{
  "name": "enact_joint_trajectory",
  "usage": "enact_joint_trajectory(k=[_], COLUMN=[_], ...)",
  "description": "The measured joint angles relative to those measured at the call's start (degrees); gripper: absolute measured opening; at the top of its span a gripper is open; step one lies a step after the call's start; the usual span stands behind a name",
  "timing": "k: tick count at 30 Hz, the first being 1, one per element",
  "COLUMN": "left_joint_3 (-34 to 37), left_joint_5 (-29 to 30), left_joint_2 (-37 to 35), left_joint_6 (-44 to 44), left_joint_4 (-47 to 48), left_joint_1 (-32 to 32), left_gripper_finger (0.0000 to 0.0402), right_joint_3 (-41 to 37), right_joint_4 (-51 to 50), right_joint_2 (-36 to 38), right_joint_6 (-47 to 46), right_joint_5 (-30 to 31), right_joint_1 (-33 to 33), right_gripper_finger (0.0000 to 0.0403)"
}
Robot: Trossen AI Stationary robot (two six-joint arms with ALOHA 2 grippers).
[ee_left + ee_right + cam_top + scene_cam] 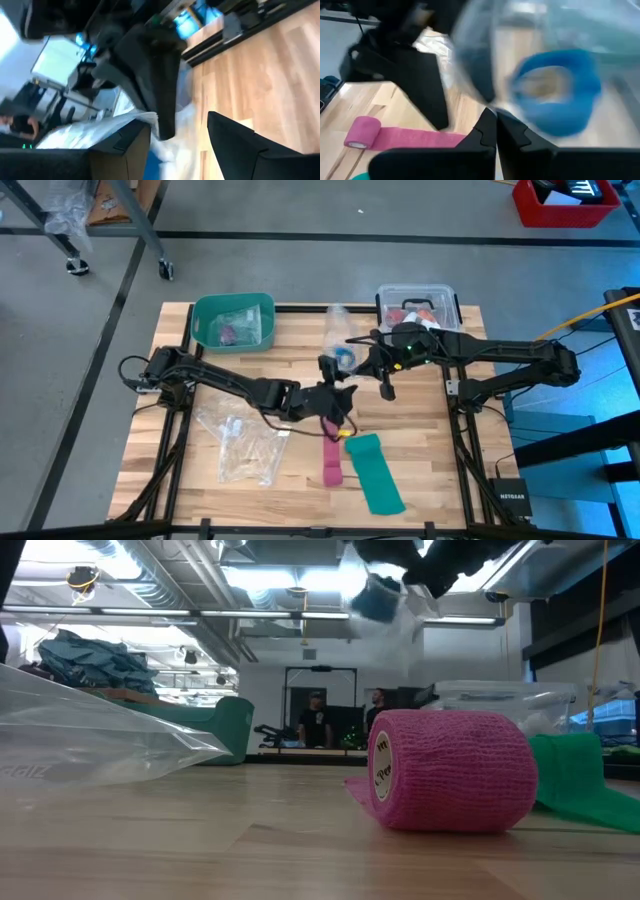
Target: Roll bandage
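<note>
Pink bandage roll [448, 770], partly unwound, lies closest to the low camera on the wooden tabletop [200, 490], its loose strip trailing away from the camera alongside the wider teal-green strip [376, 472]; both belong to the job in hand. Above the middle of the tabletop the two dark arms meet. The right claw [495, 131] is clenched tight, its fingertips pinching what looks like the edge of a clear plastic bag [485, 55], and inside that bag hangs another bandage [557, 97], a compact bright blue roll carried well clear of the wood. In the high view that bandage shows as a small blue spot just beside the right arm's wrist, with pale plastic rising behind it. The left claw [177, 137] stands released, fingers [232, 145] spread apart, close under the bag's white film, holding nothing. By the look of it, the right arm holds the bag aloft so the roll stays contained while the left arm lets go; the rolling itself appears unfinished, though the blue band is already wound up. A crumpled clear wrapper [243, 442] lies on the near left of the tabletop, a green bin [232, 320] and a clear lidded box [418, 302] sit at the far edge. Two people stand far back in the room.
</note>
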State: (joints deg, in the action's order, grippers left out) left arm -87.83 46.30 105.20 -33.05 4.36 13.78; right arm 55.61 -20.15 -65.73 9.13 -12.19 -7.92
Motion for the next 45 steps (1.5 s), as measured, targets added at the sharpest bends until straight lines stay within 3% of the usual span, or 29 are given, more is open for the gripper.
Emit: enact_joint_trajectory(k=[15,23,29,35,40,45], left_joint_3=[-0.02,-0.02,-0.02,-0.02,0.29,0.42], left_joint_5=[0.41,0.43,-1.42,-1.77,-8.50,-7.64], left_joint_2=[-8.66,-9.28,-9.28,-9.28,-8.77,-8.45], left_joint_6=[3.88,-1.46,1.99,3.75,4.04,2.62], left_joint_4=[2.51,7.15,16.96,16.91,17.44,16.38], left_joint_1=[3.50,4.42,2.58,0.47,-2.14,-3.82], left_gripper_finger=[0.0184,0.0184,0.0184,0.0184,0.0184,0.0184], right_joint_3=[-0.04,-0.04,-0.04,-0.04,-0.04,-0.04], right_joint_4=[0.23,-0.02,-2.80,-7.09,-7.06,-7.14], right_joint_2=[-0.02,-0.02,-0.02,-0.02,-0.02,-0.02], right_joint_6=[-0.21,-1.27,-1.33,-1.34,-1.33,-1.33], right_joint_5=[-0.17,-1.96,-1.96,0.10,0.05,0.02], right_joint_1=[-0.02,-0.02,0.02,0.02,0.07,0.07], right_gripper_finger=[0.0001,0.0001,0.0001,0.0001,0.0001,0.0001])
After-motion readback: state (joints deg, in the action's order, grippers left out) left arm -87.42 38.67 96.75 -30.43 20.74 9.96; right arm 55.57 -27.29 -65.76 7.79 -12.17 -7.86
